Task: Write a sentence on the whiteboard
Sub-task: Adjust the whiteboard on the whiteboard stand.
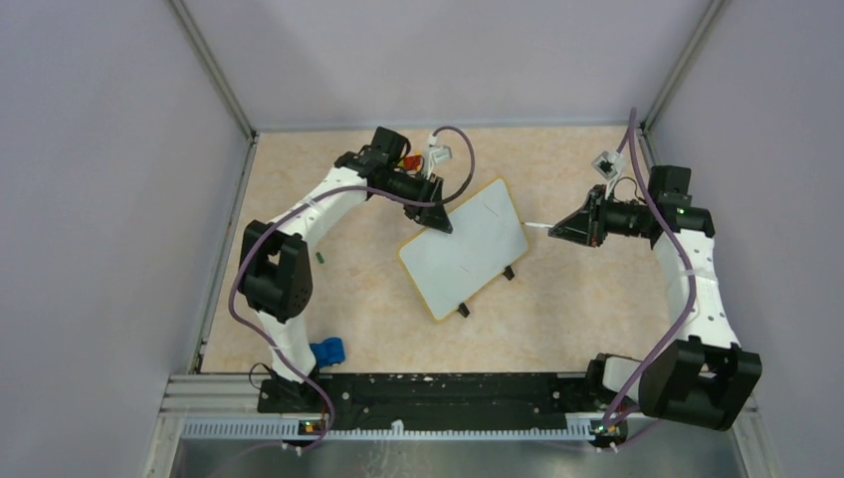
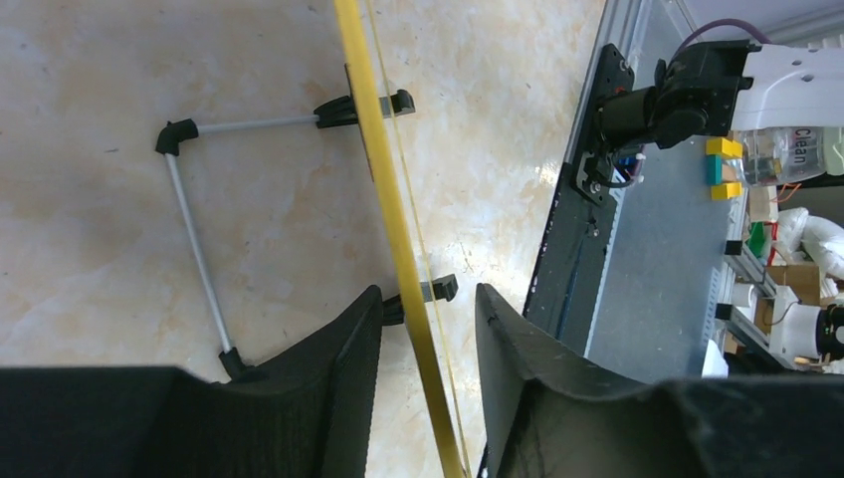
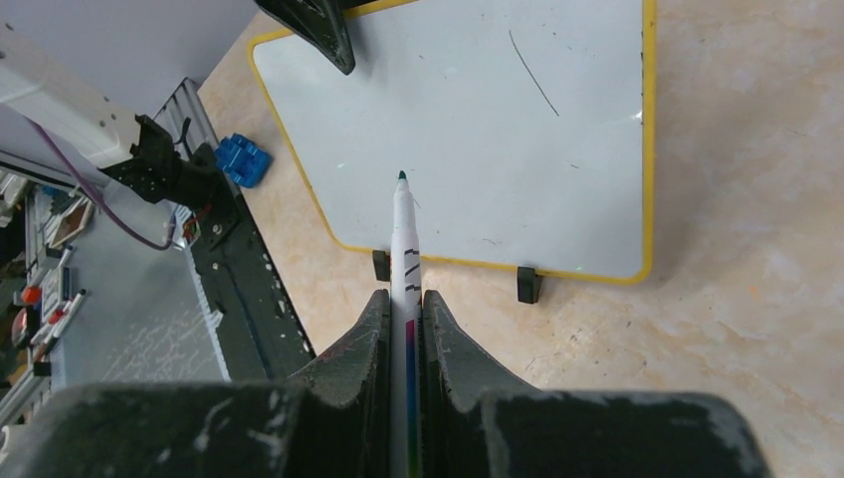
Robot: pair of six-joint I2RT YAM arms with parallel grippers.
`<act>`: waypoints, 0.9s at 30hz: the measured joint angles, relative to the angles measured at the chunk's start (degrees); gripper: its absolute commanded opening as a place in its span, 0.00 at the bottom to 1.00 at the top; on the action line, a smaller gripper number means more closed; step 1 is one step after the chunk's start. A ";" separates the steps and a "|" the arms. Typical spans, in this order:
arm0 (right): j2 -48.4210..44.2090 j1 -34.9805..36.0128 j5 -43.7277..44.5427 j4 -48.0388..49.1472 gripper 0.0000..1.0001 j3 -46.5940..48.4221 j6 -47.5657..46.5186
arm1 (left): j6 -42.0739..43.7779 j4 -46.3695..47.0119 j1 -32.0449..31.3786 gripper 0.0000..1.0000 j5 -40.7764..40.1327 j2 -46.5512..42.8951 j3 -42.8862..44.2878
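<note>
So the right gripper [image 3: 406,309] is clamped on the marker [image 3: 403,229], which sticks straight out of the jaws with its tip aimed at the whiteboard [image 3: 478,149] dead ahead, while the left gripper [image 2: 428,299] straddles the board's yellow rim [image 2: 383,169], jaws half open, gaps both sides.

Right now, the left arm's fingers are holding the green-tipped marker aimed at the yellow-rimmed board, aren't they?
Not quite: it is the right arm's fingers that hold the green-tipped marker aimed at the yellow-rimmed board, as the right wrist view shows.
</note>
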 measured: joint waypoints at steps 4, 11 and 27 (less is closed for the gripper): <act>0.00 0.00 0.15 -0.76 0.00 -0.13 -1.49 | -0.17 0.02 -1.33 0.33 0.04 0.02 -0.02; 0.11 0.46 0.28 -1.90 0.00 -0.44 -2.82 | -0.15 0.37 -2.29 0.28 -0.17 0.02 -0.85; 0.13 2.80 0.55 -2.47 0.00 -0.74 -3.82 | -0.72 3.13 -3.82 0.18 0.13 0.02 -3.21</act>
